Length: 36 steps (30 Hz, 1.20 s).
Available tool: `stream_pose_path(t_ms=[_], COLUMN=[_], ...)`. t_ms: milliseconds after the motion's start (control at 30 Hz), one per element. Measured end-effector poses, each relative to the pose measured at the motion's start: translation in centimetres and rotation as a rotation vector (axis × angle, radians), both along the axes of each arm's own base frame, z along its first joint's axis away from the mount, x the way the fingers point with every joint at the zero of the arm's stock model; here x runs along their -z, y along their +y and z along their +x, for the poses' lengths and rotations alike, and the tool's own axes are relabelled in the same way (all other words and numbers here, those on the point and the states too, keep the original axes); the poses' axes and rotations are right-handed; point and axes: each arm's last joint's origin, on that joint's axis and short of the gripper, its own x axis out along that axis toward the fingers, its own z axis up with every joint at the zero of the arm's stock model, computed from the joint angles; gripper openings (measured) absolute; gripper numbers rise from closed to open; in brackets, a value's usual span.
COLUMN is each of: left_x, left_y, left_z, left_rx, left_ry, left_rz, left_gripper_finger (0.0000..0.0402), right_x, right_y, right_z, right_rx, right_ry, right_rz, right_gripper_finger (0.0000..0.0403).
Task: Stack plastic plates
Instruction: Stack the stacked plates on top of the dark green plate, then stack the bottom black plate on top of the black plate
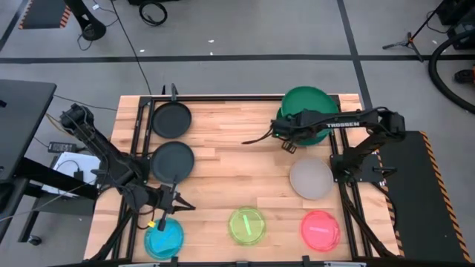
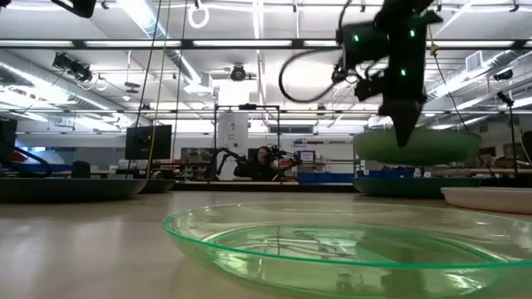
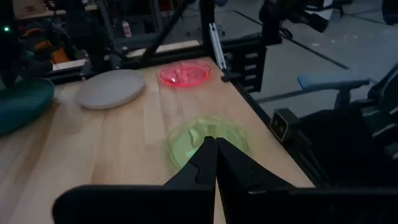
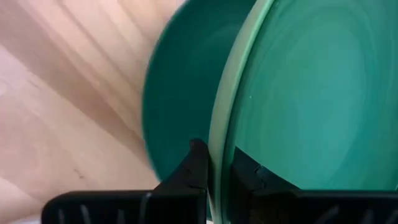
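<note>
Seen from above, wooden bench (image 1: 223,167) strewn with plates. At 1 o'clock, a stack of large green plates (image 1: 308,104): in the right wrist view, a paler green plate (image 4: 311,93) gripped by its rim, a darker green plate (image 4: 180,99) beneath it. Right gripper (image 1: 288,142) at the near edge of that stack, jaws pinching the paler plate's rim; in the low view, that plate held level, clear of the plate beneath.

At 10 o'clock, two black-grey plates, the far black-grey plate (image 1: 171,119) and the near black-grey plate (image 1: 172,161), just beside each other. Pale grey plate (image 1: 311,178) at 3 o'clock, near the right arm's base. Along the near edge: blue plate (image 1: 163,237) at 7 o'clock, yellow-green plate (image 1: 247,225) at 6 o'clock, pink plate (image 1: 320,229) at 5 o'clock, well apart from one another.

Left gripper (image 1: 169,202) between the near black-grey plate and the blue plate, jaws pressed together, holding nothing. A yellow cable tag hanging over the blue plate's rim.

Nothing lying between the green stack and the pale grey plate but the right arm's own wrist.
</note>
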Motion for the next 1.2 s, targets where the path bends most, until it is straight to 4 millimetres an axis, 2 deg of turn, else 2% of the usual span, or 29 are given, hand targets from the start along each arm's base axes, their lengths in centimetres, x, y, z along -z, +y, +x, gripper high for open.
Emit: stream_pose_path(t_ms=[167,367,600,733,833,933,1100,1200], left_x=[-0.1,-0.1,-0.1,-0.2,-0.6,-0.5,2.7,4.5], left_y=[0.1,0.3,0.5,1.4,2.7,4.1,5.8,5.8], left_z=[0.1,0.3,0.4,0.2,-0.3,-0.7,-0.9,-0.4], left_rx=[-0.010,-0.010,-0.021,-0.056,-0.100,-0.175,-0.394,-0.463], left_ry=[-0.005,-0.002,0.010,0.043,0.076,0.134,0.413,0.554], left_rz=[-0.008,-0.016,-0.058,-0.069,-0.098,-0.136,-0.139,-0.162], left_gripper_finger=[0.0011,0.0011,0.0017,0.0044,0.0070,0.0097,0.0132,0.0144], right_x=[2.3,4.0,4.1,2.0,-0.2,-2.2,-3.4,-3.8], right_y=[-1.1,-1.5,-1.4,-0.7,0.7,3.2,8.9,12.0], right_z=[0.1,0.6,0.8,1.3,2.0,2.9,4.5,5.0], right_rx=[0.003,-0.014,-0.013,-0.038,-0.072,-0.182,-0.393,-0.492], right_ry=[-0.067,0.010,0.012,-0.030,-0.082,-0.157,-0.286,-0.380], right_rz=[0.101,0.097,0.113,0.151,0.158,0.147,0.089,0.046], right_gripper_finger=[0.0028,0.0033,0.0134,0.0186,0.0202,0.0199,0.0194,0.0194])
